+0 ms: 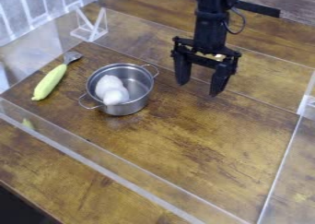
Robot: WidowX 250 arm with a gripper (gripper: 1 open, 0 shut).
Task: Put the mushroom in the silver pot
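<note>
The silver pot (121,88) stands on the wooden table (197,145) at centre left, with two small loop handles. Inside it lies the white, egg-like mushroom (110,89). My gripper (198,82) hangs to the right of the pot, pointing down, its black fingers spread wide with nothing between them. It is open and apart from the pot.
A utensil with a yellow-green handle lies left of the pot. Clear acrylic walls (123,186) border the work area. A clear stand (88,25) sits at the back left.
</note>
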